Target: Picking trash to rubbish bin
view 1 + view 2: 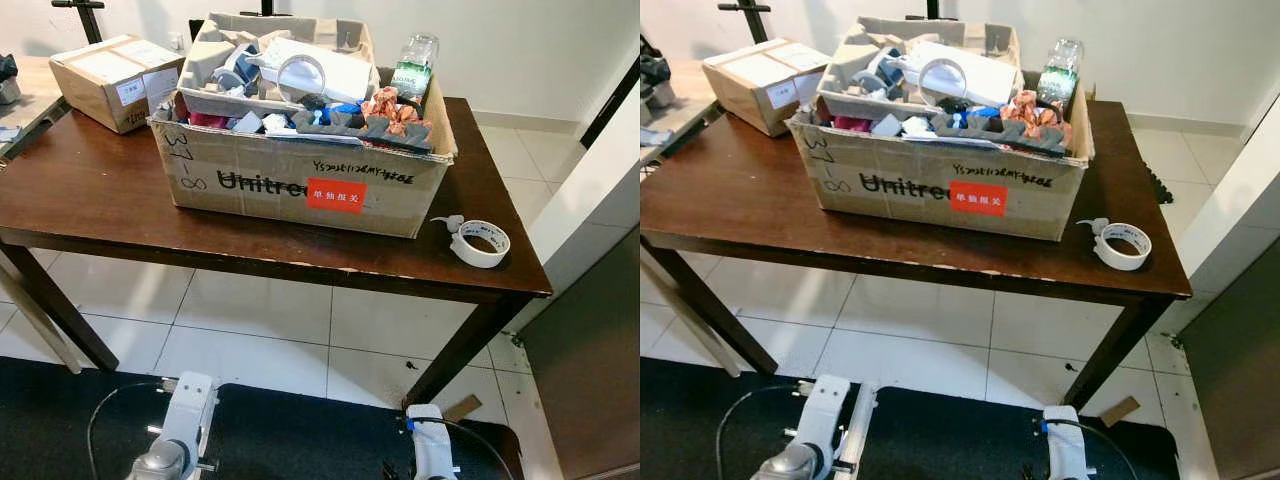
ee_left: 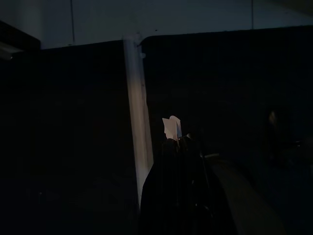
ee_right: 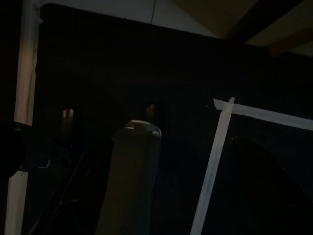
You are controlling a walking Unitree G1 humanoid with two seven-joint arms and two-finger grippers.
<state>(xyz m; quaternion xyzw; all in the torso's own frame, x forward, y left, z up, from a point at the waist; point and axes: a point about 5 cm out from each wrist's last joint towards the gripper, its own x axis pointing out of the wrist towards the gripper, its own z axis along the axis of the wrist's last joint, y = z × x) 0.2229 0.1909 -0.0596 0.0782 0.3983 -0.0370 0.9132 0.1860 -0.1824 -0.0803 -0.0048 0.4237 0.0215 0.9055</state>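
From my remote station I look down on a dark brown wooden table (image 1: 90, 200) standing on white floor tiles. On it sits a large open cardboard carton printed with black lettering and a red label (image 1: 300, 185), heaped with mixed trash: grey foam pieces, crumpled paper, a roll of clear tape. A clear plastic bottle with a green label (image 1: 414, 66) stands in the carton's far right corner. A roll of white tape with a loose tail (image 1: 480, 243) lies on the table near its front right corner, apart from the carton. A smaller sealed brown box (image 1: 115, 80) rests at the far left.

Both white arms hang low at the bottom of the head views, over a black mat (image 1: 280, 430). The wrist views are very dark; the left gripper holds a small white scrap, but I cannot tell whether the right gripper is wide, narrow or holding anything.

I judge the step to be the carry, with a small white scrap held in the left gripper. The next move calls for taking the scrap to the rubbish bin.
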